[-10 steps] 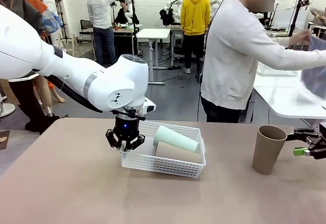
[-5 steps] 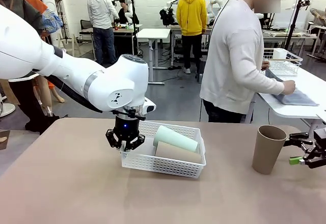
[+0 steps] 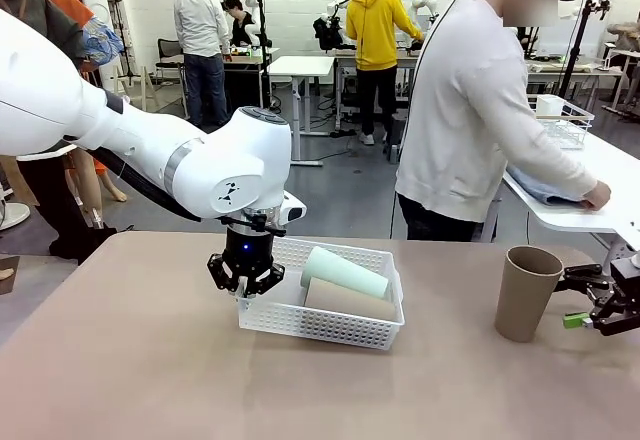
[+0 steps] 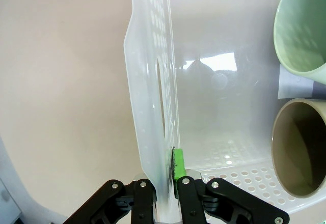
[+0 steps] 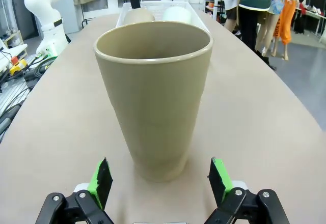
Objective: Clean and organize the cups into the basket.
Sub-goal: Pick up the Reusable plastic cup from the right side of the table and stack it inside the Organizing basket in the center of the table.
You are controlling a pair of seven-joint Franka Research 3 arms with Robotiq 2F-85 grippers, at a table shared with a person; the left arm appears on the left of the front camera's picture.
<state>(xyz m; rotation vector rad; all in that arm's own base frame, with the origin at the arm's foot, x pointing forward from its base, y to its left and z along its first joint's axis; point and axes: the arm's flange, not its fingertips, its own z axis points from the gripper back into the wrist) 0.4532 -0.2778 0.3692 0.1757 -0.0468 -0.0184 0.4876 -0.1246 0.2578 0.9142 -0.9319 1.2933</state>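
White lattice plastic is pinched in the left hand [image 3: 245, 282]. Its fingers are drawn narrow on the left end wall of the basket [image 3: 322, 326], which sits on the tan worktop [image 3: 130, 360] a little left of the middle. In the left wrist view the left hand [image 4: 165, 179] has one green pad [image 4: 178, 165] pressed to the inside of the basket [image 4: 150, 81] wall, with the other finger on the outside, just below the handle cutout.

Two cups lie on their sides in the right part of the basket, side by side with a narrow gap between them. The mint cup [image 3: 345, 272] is on the far side and the tan cup [image 3: 345, 300] on the near side. From the wrist, both mouths face the camera, the mint cup [image 4: 303, 25] above the tan cup [image 4: 300, 155]. The rest of the basket floor is bare.

Well to the right, a third, upright cup [image 3: 527, 293] stands mouth up on the worktop. The right hand [image 3: 573, 300] is spread wide just beside it, at the level of its lower half. In the right wrist view the upright cup [image 5: 153, 96] stands just ahead of the gap of the right hand [image 5: 161, 180], apart from both green pads, with the basket [image 5: 153, 5] far behind it.

Beyond the worktop, a person [image 3: 470, 110] in a white top leans over a cloth [image 3: 540, 188] on another worktop.
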